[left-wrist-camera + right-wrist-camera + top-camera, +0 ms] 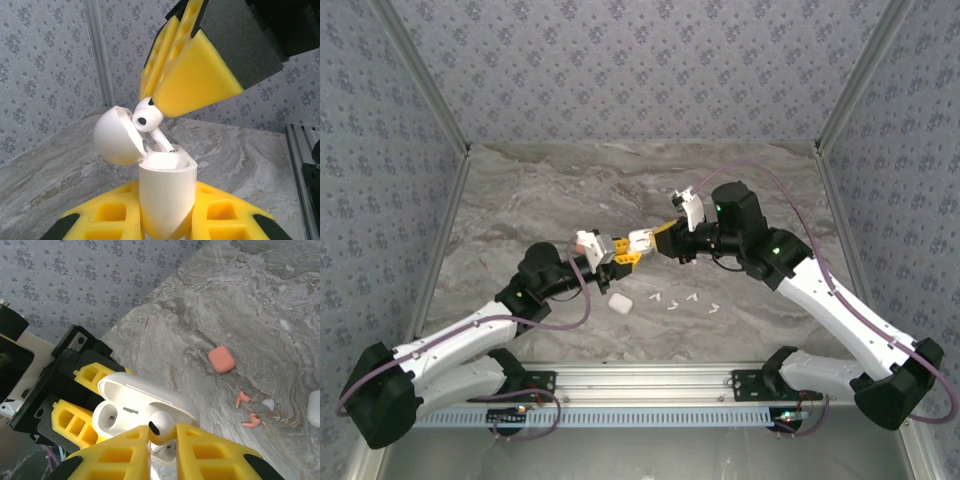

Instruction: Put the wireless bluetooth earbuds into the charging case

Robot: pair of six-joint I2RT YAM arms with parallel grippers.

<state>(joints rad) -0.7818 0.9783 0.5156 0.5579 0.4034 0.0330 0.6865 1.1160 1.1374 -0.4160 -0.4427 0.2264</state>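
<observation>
Right claw [162,432]: clenched on one white earbud [147,116], pinched by its rounded head, with the stem pointing down and away from the pads.
Left claw [165,220]: clenched around the lower body of the charging case [165,197], holding it upright above the counter [570,190] with the lid [112,135] swung open.
Where the earbud sits: its stem tip is at the mouth of the case. We cannot tell whether it has entered its well.
Step in hand, as we judge it: seating this earbud.
Doing it well: we would line the stem up with the well before pushing. We would then ease down slowly while the case hand holds firm, and let go only once the head rests flush. A tilted stem could jam on the rim or slip out of the pinch.
Left wrist view adds: the side profile, showing the stem's lean against the opening.
Right wrist view adds: the case's interior from above, and the counter beyond with a coral case [221,359] and two coral earbuds [243,398].
Top view adds: both claws meeting mid-counter, with loose white earbuds [672,300] and a spare white case [619,303] lying near.
</observation>
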